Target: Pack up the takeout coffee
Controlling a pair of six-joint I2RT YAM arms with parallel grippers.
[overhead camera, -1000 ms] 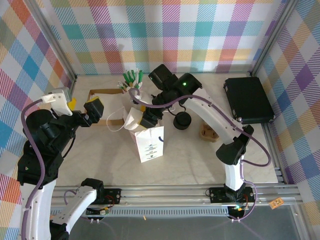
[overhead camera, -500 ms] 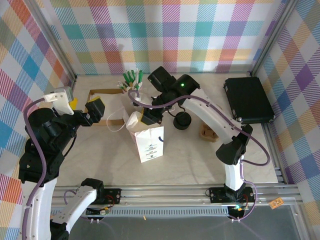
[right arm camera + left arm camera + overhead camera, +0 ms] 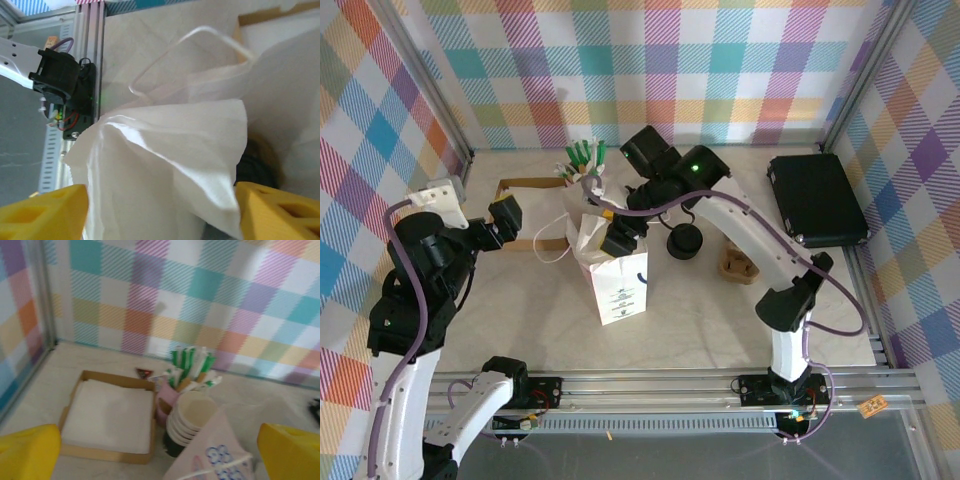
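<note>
The white paper bag (image 3: 618,285) stands upright at the table's middle. My right gripper (image 3: 620,238) hovers over its mouth. In the right wrist view its yellow fingers (image 3: 45,212) stand far apart, open, with a white napkin (image 3: 170,165) lying loose between them in the bag's top. Past the napkin, deep in the bag, a black round lid (image 3: 256,169) of the takeout coffee peeks out; the cup below it is hidden. My left gripper (image 3: 508,222) hangs open and empty to the left of the bag, with its yellow fingertips (image 3: 27,452) wide apart.
A cardboard tray of napkins (image 3: 107,415), a stack of paper cups (image 3: 194,415) and a pink holder of green-striped sticks (image 3: 187,367) sit behind the bag. To its right are a squat black lid stack (image 3: 685,241), a brown cup carrier (image 3: 738,265) and a black case (image 3: 817,198).
The right gripper's jaws closed on the napkin, then spread wide, leaving it in the bag's mouth. The left arm drifted slightly down and left.
</note>
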